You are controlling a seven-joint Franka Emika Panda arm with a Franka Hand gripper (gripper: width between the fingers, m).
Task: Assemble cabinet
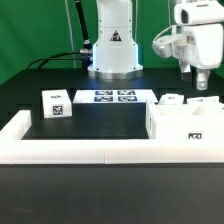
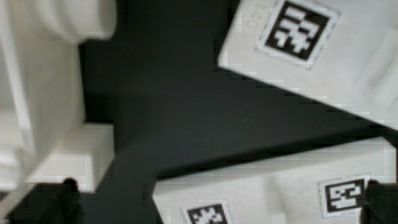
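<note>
The cabinet's large white box part (image 1: pixel 185 123) stands at the exterior view's right, against the border rail, with a tag on its front. Two small white tagged parts (image 1: pixel 170 99) (image 1: pixel 205 100) sit just behind it. A white tagged cube part (image 1: pixel 56 103) stands at the left. My gripper (image 1: pixel 199 78) hangs in the air above the right-hand parts and touches nothing. In the wrist view, two dark fingertips show at the edges, wide apart from the centre, with nothing between the jaws. Tagged white panels (image 2: pixel 294 45) (image 2: pixel 267 195) lie below.
The long low white border rail (image 1: pixel 70 148) runs along the front and up both sides. The marker board (image 1: pixel 113 96) lies flat at the back centre, in front of the robot base (image 1: pixel 112 50). The black table (image 1: pixel 100 120) shows between them.
</note>
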